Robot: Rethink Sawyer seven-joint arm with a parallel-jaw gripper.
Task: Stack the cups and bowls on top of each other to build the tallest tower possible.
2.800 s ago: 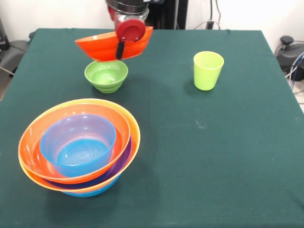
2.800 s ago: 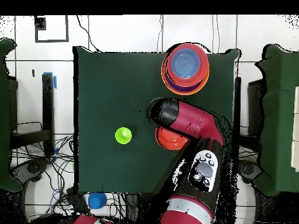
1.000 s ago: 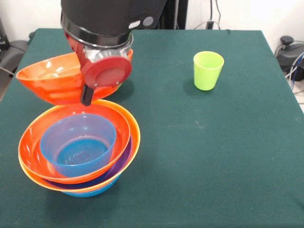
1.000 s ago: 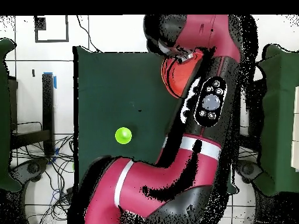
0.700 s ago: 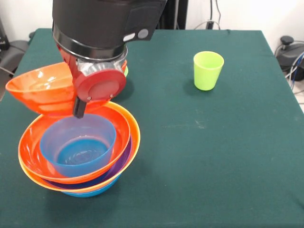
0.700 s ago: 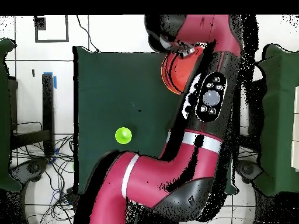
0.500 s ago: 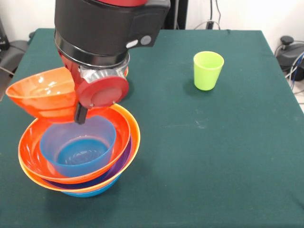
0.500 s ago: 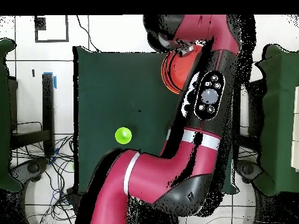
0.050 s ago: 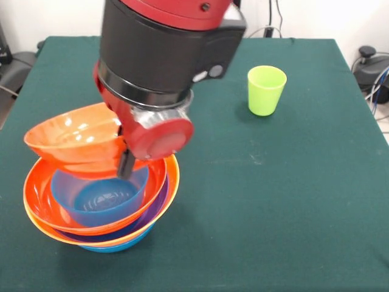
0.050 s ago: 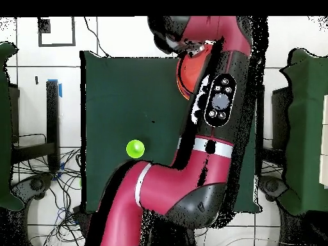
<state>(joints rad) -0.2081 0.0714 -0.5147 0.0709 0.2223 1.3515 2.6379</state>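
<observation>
Gripper (image 9: 126, 163) first: we see it well above the left side of the counter (image 9: 255, 201), closed on the rim of a red-orange bowl (image 9: 76, 139). One dark finger (image 9: 126, 165) runs down the outside of that bowl's right edge; the other finger is hidden behind the wrist, so we judge the hold from the bowl hanging tilted in the air beside it. The bowl's open side faces up and a little toward the camera, and its underside sits just above the back rim of the tower (image 9: 100, 201), possibly touching it; we cannot tell which.

We count the tower's layers from the front view: a blue bowl (image 9: 100, 196) innermost, inside a red-orange bowl, then a purple rim (image 9: 159, 204), a big orange rim (image 9: 173, 179) and a blue base (image 9: 118, 245) showing at the bottom. It stands near the front-left corner of the green cloth.

We find the lime-green tumbler (image 9: 265, 90) upright and open, well apart from the tower, toward the far right of the counter. In the overhead view the red arm (image 10: 211, 128) stretches across the counter and covers most of the stack, leaving only an orange-red edge (image 10: 182, 80) showing; the tumbler (image 10: 134, 149) stands alone on the cloth.
</observation>
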